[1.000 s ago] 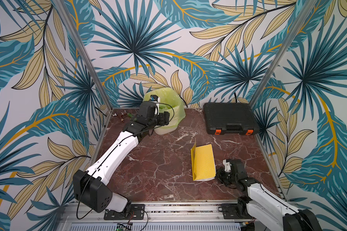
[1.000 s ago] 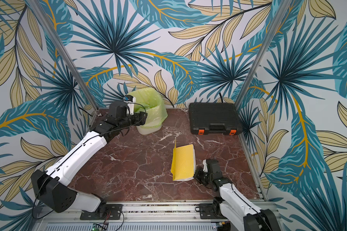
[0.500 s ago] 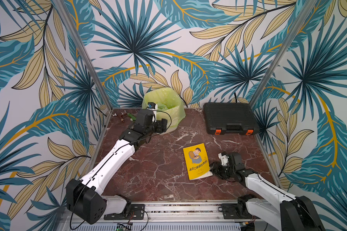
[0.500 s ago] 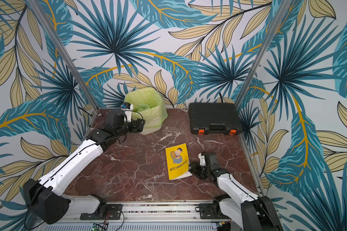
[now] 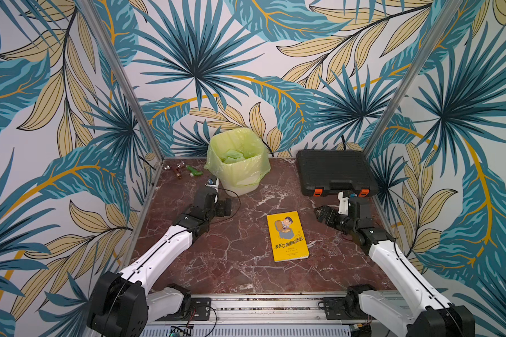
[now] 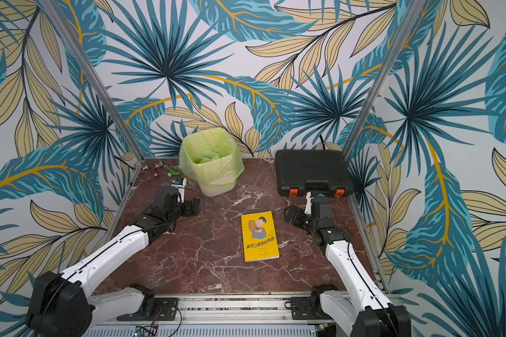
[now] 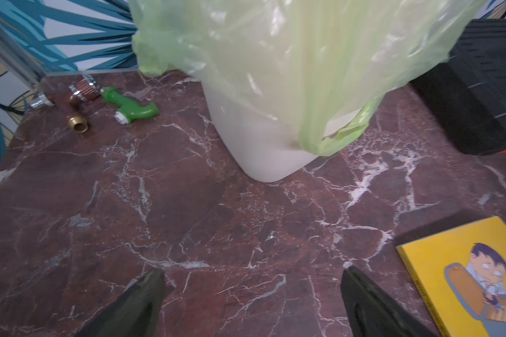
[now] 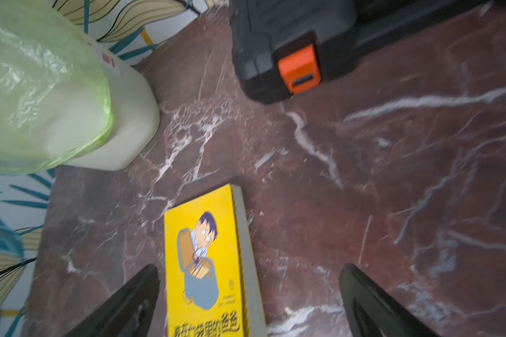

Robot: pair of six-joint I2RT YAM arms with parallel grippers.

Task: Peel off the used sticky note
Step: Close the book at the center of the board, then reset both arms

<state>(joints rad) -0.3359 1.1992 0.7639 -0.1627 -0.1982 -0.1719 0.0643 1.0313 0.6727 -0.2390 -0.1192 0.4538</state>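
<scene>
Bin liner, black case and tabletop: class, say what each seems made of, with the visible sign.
Bin liner: thin green plastic film, translucent and crinkled.
Black case: probably moulded hard plastic, matte, ribbed.
Tabletop: looks like red marble, white-veined; possibly a print.

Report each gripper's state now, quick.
Left gripper: open, holding nothing.
Right gripper: open, holding nothing.

Both top views: bright, even diffuse light, soft shadows, wide-angle bowing at edges. Left wrist view: white glare patches on translucent green plastic bin liner (image 7: 275, 58). Right wrist view: motion-blurred throughout, liner included.
</scene>
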